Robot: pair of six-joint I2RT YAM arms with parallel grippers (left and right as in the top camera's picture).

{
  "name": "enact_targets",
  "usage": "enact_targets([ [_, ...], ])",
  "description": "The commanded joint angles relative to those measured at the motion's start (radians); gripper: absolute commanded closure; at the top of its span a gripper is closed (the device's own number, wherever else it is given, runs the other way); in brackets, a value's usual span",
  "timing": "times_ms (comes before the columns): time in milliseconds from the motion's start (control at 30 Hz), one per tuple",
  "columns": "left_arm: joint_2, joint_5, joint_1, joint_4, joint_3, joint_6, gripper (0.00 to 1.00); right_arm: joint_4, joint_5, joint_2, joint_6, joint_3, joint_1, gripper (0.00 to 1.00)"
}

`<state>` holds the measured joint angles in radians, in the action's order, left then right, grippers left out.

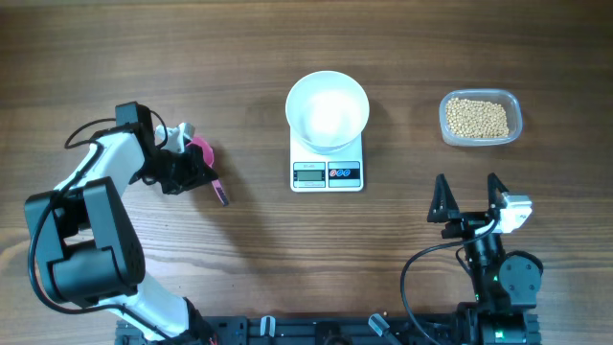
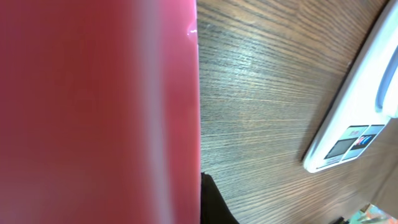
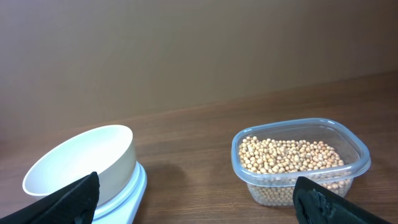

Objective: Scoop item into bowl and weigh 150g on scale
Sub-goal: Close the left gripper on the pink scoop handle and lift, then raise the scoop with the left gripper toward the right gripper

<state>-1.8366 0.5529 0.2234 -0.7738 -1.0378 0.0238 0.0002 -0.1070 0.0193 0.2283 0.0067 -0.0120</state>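
Note:
The white bowl [image 1: 328, 110] stands empty on the white scale [image 1: 328, 173] at the table's middle back. Tan beans [image 1: 479, 117] fill a clear plastic tub [image 1: 512, 123] at the back right. At the left, my left gripper [image 1: 189, 172] is shut on a pink scoop [image 1: 205, 153], whose handle points toward the front right. In the left wrist view the scoop [image 2: 93, 112] fills the left half, with the scale [image 2: 351, 143] at the right. My right gripper [image 1: 469, 196] stands open near the front right, aimed between the bowl [image 3: 87, 162] and the beans [image 3: 289, 155].
Bare wooden tabletop [image 1: 249, 249] lies between the two arms and in front of the scale. The tub [image 3: 301, 186] sits apart from the scale [image 3: 127, 199], with a gap of table between them.

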Motion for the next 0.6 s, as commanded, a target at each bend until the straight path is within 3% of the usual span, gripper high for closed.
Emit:
enact_targets([
  [0, -0.013, 0.105, -0.003, 0.008, 0.002, -0.014, 0.96, 0.003, 0.014, -0.005, -0.018, -0.002, -0.006, 0.0],
  [100, -0.001, 0.267, -0.003, 0.008, -0.035, -0.034, 0.96, 0.003, 0.014, -0.005, -0.018, -0.002, -0.006, 0.01],
  [200, 0.029, 0.561, -0.003, 0.029, -0.104, -0.032, 0.96, 0.004, 0.014, -0.005, -0.018, -0.002, -0.006, 0.0],
  [267, 0.068, 0.806, -0.003, 0.119, -0.15, -0.033, 0.96, 0.003, 0.014, -0.005, -0.018, -0.002, -0.006, 0.0],
  [300, 0.092, 0.856, -0.003, 0.164, -0.174, -0.074, 0.96, 0.003, 0.014, -0.005, -0.018, -0.002, -0.006, 0.0],
  [433, 0.177, 0.847, -0.003, 0.316, -0.22, -0.31, 0.96, 0.003, 0.02, -0.005, -0.022, -0.002, -0.006, 0.0],
  [500, 0.242, 0.744, -0.003, 0.449, -0.22, -0.499, 0.96, 0.003, 0.033, -0.005, -0.026, -0.002, -0.006, 0.0],
  [567, 0.298, 0.674, -0.004, 0.534, -0.22, -0.598, 0.96, 0.003, 0.034, -0.005, -0.026, -0.002, -0.006, 0.0],
])
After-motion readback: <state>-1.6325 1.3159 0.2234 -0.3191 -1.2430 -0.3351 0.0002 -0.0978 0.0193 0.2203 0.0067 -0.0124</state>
